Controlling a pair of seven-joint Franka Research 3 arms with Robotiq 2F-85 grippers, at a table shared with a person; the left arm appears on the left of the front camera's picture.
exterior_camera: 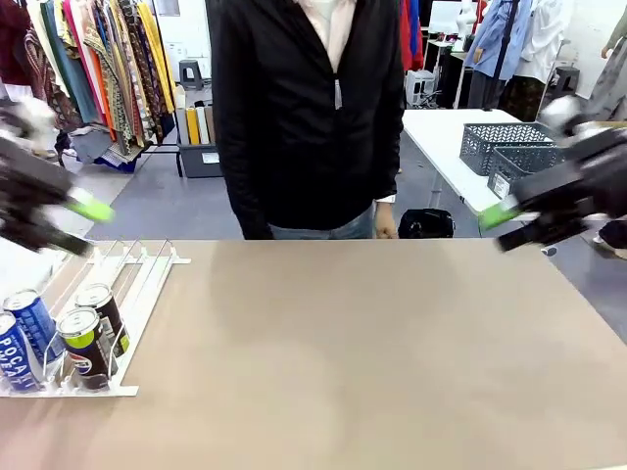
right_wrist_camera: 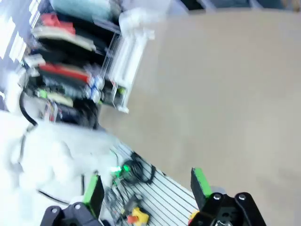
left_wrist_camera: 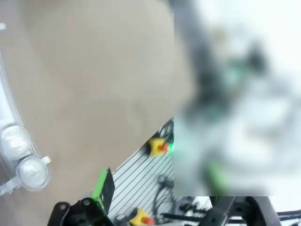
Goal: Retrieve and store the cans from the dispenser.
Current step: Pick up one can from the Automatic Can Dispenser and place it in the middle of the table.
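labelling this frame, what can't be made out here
- front view: leftmost blue can, cut by the picture edge; can count unsure
- front view: left hand and right hand, motion-blurred
- left wrist view: right side, lost in blur
- right wrist view: cans, too small and blurred to tell brands

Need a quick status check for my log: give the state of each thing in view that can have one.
Dispenser: flat on the table, far part of its lanes bare.
Blue cans: upright, at the near end of the lanes.
Pepsi cans: upright, in the neighbouring lanes.
Left gripper: open, holding nothing, raised above the table.
Right gripper: open, holding nothing, raised.
Person: standing at the far side.
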